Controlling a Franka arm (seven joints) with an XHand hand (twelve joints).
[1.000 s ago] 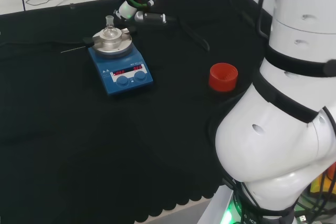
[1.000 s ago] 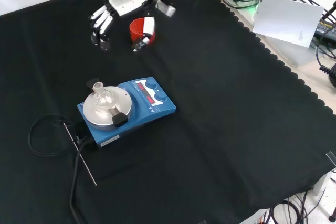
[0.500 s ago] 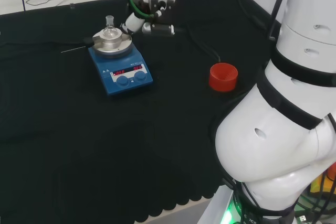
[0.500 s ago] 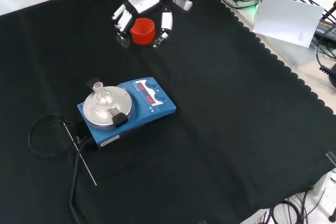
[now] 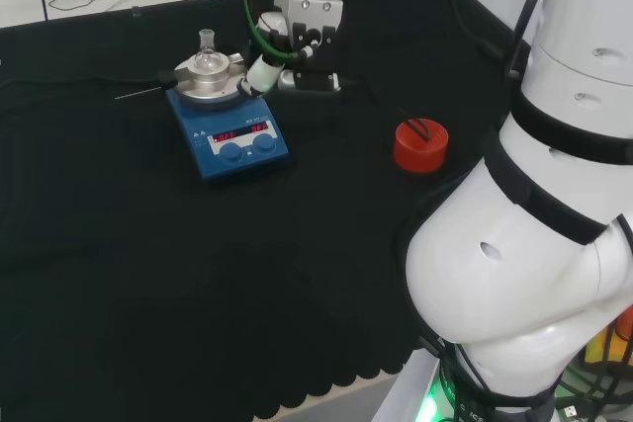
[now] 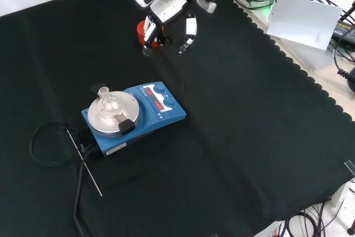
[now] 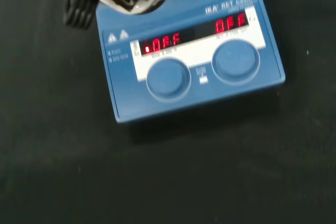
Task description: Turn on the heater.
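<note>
in the front view the blue heater (image 6: 136, 117) sits on the black-clothed table (image 6: 249, 137), a small glass flask (image 6: 106, 101) on its round metal plate and two round knobs (image 7: 168, 78) on its front panel, both red displays lit. its black cable (image 6: 47, 142) curls off to the left. farther off, the hand (image 6: 169, 18) hangs above the cloth, fingers loosely spread and holding nothing, apart from the heater, in front of a red ribbed ring (image 5: 420, 145).

A red cup (image 5: 420, 144) stands on the black cloth (image 6: 238, 137), just behind the hand in the front view. A thin metal rod (image 6: 84, 162) and a black cable (image 6: 47, 142) lie well apart from it.
</note>
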